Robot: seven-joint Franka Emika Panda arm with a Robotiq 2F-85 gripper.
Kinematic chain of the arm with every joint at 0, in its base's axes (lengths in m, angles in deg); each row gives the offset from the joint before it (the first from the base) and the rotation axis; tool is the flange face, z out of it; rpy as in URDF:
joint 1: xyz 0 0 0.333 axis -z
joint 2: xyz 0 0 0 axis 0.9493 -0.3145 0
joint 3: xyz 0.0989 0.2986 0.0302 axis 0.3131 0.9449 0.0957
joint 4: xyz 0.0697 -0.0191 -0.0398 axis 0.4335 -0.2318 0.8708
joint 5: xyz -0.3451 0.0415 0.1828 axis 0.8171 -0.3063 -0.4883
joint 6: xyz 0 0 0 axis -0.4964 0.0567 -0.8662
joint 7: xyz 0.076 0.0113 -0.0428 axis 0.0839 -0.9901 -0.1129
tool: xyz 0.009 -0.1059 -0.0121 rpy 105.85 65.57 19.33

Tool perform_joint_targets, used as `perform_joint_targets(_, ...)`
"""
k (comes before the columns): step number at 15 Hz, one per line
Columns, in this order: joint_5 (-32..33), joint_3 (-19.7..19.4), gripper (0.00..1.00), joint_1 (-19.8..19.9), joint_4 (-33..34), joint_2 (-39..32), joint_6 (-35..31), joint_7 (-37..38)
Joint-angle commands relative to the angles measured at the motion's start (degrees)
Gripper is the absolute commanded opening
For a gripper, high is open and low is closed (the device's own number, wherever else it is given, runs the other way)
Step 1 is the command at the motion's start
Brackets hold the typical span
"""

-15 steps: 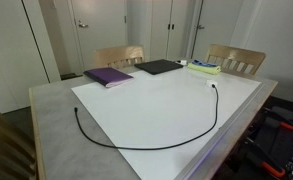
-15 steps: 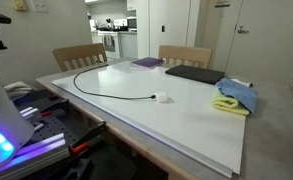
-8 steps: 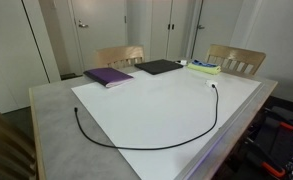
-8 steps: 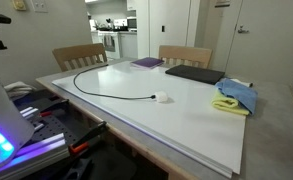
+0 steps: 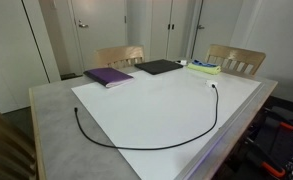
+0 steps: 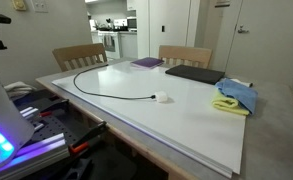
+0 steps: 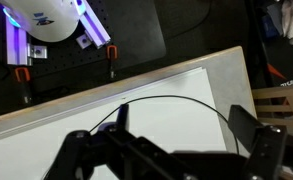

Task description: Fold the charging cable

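The charging cable (image 5: 136, 148) is a thin black cord lying in a wide open U on the white board (image 5: 156, 105). Its small white plug (image 5: 214, 86) is at one end. In an exterior view the cable (image 6: 116, 96) curves round to the white plug (image 6: 162, 98). In the wrist view my gripper (image 7: 191, 135) hangs open and empty above the board, and an arc of the cable (image 7: 176, 99) runs between its fingers (image 7: 261, 140) on the board below. The gripper is out of both exterior views.
A purple book (image 5: 108, 76) and a flat black book (image 5: 159, 67) lie at the far side of the table, with a blue and yellow cloth (image 6: 236, 96) beside them. Two wooden chairs (image 5: 236, 58) stand behind. The table edge (image 7: 106, 85) runs close by in the wrist view, with clamps and equipment beyond it.
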Motion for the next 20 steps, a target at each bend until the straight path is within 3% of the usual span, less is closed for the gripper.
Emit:
perform_joint_targets(1,-0.9,1.6,1.0,2.3,0.2,0.0,0.6,-1.2)
perform_joint_targets(8,-0.9,1.6,1.0,2.3,0.2,0.0,0.6,-1.2)
perform_joint_targets(10,-2.1,1.8,1.0,0.8,0.8,-2.1,-0.7,-4.0)
perform_joint_targets(15,-5.5,5.2,1.0,-1.5,3.2,-10.8,-9.1,-9.9)
perform_joint_targets(20,-3.3,7.2,1.0,-4.6,6.3,-20.3,-19.1,-16.6)
